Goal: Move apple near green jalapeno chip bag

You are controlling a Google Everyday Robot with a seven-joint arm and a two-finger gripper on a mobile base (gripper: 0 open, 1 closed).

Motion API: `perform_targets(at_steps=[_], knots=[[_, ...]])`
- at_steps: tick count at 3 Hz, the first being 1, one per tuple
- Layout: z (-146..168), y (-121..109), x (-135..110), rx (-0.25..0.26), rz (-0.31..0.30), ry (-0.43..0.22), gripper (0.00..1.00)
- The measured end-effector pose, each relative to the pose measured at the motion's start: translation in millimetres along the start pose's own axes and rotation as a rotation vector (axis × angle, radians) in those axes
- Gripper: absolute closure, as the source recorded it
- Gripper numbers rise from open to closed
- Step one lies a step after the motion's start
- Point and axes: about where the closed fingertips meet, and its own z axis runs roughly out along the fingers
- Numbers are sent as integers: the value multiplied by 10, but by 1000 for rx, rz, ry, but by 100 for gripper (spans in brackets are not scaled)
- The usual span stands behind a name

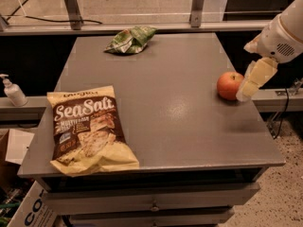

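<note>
The red-orange apple (229, 85) sits on the grey table (170, 108) near its right edge. The green jalapeno chip bag (130, 39), small, crumpled, green and white, lies at the far edge of the table, left of centre. My gripper (246, 90) comes in from the upper right, just right of the apple. One pale yellow finger (256, 78) shows, close against the apple's right side. The apple is far from the green bag.
A large yellow-and-brown "Sea Salt" chip bag (90, 128) lies at the table's front left. A soap dispenser (13, 91) stands on a ledge left of the table. A railing runs behind the table. Drawers sit below the tabletop.
</note>
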Motion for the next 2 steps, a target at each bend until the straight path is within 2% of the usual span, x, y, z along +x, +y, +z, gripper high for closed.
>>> perform_targets(at_steps=[2], knots=[[440,-200,173,-74,28,-40,0]])
